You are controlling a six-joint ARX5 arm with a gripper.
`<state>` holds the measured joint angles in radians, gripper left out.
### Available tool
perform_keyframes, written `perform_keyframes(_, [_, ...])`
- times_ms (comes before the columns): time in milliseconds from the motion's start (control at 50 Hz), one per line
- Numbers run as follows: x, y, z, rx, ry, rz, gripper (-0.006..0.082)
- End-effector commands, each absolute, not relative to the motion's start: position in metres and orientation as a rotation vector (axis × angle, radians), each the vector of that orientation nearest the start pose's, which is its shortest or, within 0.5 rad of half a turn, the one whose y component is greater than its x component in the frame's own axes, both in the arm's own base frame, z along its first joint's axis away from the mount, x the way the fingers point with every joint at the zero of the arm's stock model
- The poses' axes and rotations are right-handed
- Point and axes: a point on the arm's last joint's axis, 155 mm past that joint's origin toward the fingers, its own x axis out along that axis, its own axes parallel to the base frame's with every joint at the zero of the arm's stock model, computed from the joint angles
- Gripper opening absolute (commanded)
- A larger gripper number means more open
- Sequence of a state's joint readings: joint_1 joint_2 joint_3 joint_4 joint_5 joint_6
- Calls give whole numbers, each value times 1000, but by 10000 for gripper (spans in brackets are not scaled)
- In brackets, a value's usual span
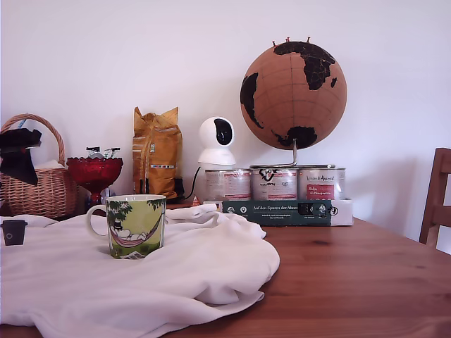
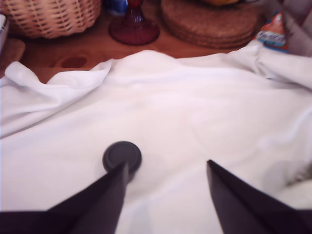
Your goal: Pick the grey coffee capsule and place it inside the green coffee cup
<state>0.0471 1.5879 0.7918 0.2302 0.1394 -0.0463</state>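
Observation:
The grey coffee capsule (image 1: 14, 232) stands on the white cloth at the exterior view's far left; in the wrist view it is a dark round disc (image 2: 122, 156) seen from above. My gripper (image 2: 167, 165) is open well above the cloth. The fingertips are still higher than the capsule, and the capsule lies outside the gap between the fingers. A black part of my arm (image 1: 18, 153) hangs above the capsule in the exterior view. The green coffee cup (image 1: 135, 225), with its white handle and hammock print, stands upright on the cloth to the exterior view's right of the capsule.
A white cloth (image 1: 162, 282) covers the wooden table's (image 1: 352, 282) left half. Behind stand a wicker basket (image 1: 39, 186), a red glass pedestal bowl (image 1: 94, 172), a yellow bag (image 1: 156, 151), a white camera (image 1: 216, 141), three tins (image 1: 275, 183) and a cork globe (image 1: 293, 95). A chair (image 1: 437, 197) is at the right.

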Motion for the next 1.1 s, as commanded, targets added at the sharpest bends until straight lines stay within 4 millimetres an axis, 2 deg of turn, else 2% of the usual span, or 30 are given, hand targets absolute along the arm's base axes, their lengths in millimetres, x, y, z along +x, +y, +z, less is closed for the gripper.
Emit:
perform_keyframes(0, [459,2,94,-78,582,-62,585])
perform_keyframes(380, [489,23,48,-70,727,8,614])
perform_keyframes(700, [492,25,20,-86,788,1,607])
perform_keyframes(780, [493,25,20,-80,785,-2,539])
perform_keyframes(940, [498,23,25,-72,765,-20,219])
perform_keyframes(1000, [499,21,27,-76,758,-31,159])
perform_keyframes(1080, [502,20,31,-79,741,-41,144])
